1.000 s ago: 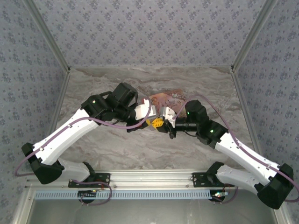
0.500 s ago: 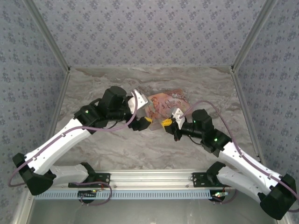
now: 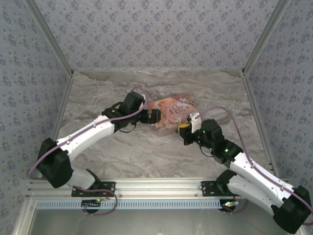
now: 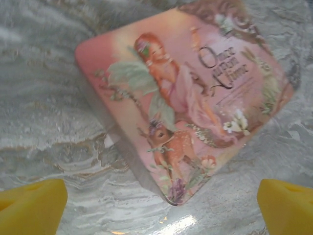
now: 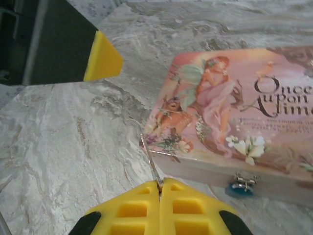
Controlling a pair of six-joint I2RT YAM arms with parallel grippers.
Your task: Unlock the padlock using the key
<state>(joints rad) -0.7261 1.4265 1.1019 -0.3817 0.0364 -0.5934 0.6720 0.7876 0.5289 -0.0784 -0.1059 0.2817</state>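
The padlock (image 5: 239, 188), tiny with a blue-teal body, hangs from the clasp on the front wall of the pink illustrated tin (image 5: 244, 117). My right gripper (image 5: 160, 183) is shut on the key (image 5: 149, 155), a thin metal sliver that sticks out ahead of the yellow pads toward the tin's near left corner, left of the padlock and apart from it. My left gripper (image 4: 159, 208) is open wide above the tin (image 4: 181, 98), one yellow fingertip (image 4: 32, 205) on each side and nothing between them. From above, both grippers (image 3: 157, 120) (image 3: 185, 128) flank the tin (image 3: 175, 108).
The tin lies on a marble-patterned tabletop (image 3: 146, 152) with patterned walls (image 3: 156, 34) on three sides. In the right wrist view, one finger (image 5: 100, 58) of the left gripper hangs at upper left, close to the tin's corner.
My left gripper, shut a second ago, has opened wide and settled low over the tin's left corner. The right gripper has drawn back a little to the right, still holding the key.
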